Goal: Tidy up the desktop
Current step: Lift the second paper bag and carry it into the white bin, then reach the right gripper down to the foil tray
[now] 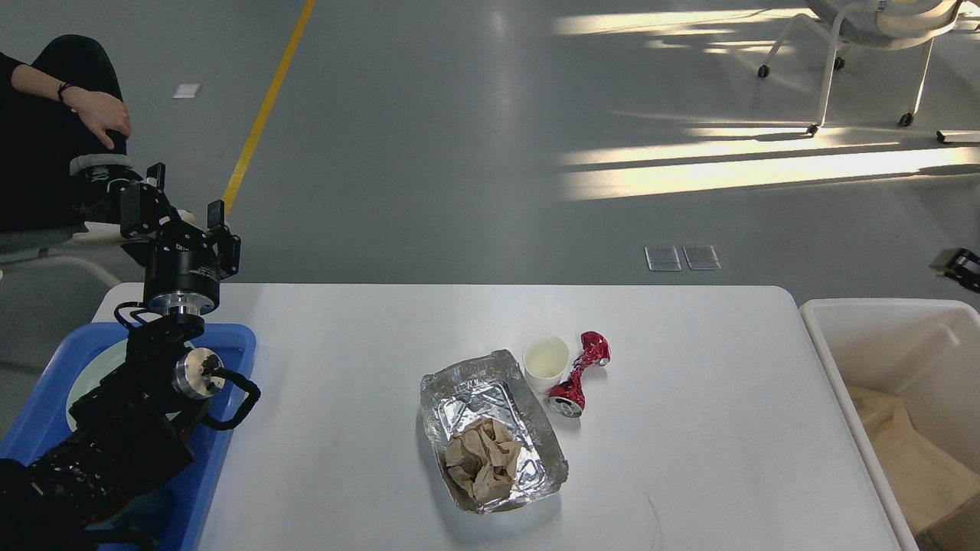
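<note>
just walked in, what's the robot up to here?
It is clearing rubbish off the white desktop. Neither gripper holds anything right now: the left gripper hangs open above the blue tray at the table's left end, and only a dark tip of the right gripper shows at the right edge, above the white bin, where brown paper lies. A foil tray with crumpled paper, a paper cup and a crushed red can remain on the table.
</note>
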`<state>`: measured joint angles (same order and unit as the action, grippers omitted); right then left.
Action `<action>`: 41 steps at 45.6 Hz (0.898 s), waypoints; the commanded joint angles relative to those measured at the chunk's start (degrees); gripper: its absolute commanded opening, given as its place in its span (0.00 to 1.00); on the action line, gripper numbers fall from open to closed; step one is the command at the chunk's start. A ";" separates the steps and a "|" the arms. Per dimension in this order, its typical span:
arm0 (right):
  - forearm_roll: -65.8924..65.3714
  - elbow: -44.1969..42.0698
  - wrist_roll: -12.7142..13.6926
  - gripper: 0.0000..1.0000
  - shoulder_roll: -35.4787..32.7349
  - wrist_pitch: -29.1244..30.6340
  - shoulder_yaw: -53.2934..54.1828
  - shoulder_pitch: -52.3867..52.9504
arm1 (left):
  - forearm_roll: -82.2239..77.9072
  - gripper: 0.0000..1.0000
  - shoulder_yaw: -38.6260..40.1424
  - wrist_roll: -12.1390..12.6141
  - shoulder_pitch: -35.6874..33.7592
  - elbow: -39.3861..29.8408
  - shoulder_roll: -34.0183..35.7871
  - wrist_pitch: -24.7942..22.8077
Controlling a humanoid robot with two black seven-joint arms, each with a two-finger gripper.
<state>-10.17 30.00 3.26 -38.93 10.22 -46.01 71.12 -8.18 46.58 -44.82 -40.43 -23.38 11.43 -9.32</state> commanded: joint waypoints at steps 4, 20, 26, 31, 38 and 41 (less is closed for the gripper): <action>0.94 8.04 -0.01 1.00 4.30 0.33 -3.73 9.81 | 0.00 0.97 0.00 0.00 0.00 0.00 0.00 0.00; 1.38 34.32 -0.27 1.00 13.44 10.16 -14.73 36.35 | 0.00 0.97 0.00 0.00 0.00 0.09 0.00 0.00; 1.38 38.02 -0.18 1.00 15.73 15.26 -12.71 41.90 | 0.00 0.97 0.00 0.00 0.00 0.00 0.00 0.00; 1.38 40.66 -0.18 1.00 18.98 16.59 -11.91 46.47 | 0.00 0.97 0.00 0.00 0.00 0.00 0.00 0.00; 1.38 44.35 -0.10 1.00 23.11 17.20 -11.12 45.52 | 0.00 0.97 0.00 0.00 0.00 0.00 0.00 0.00; 1.29 45.06 -0.10 1.00 25.04 17.12 -9.11 39.81 | 0.00 0.97 0.00 0.00 0.00 0.00 0.00 0.00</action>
<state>-8.80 73.83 3.12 -16.58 27.34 -57.21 116.73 -8.18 46.58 -44.82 -40.43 -23.37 11.42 -9.32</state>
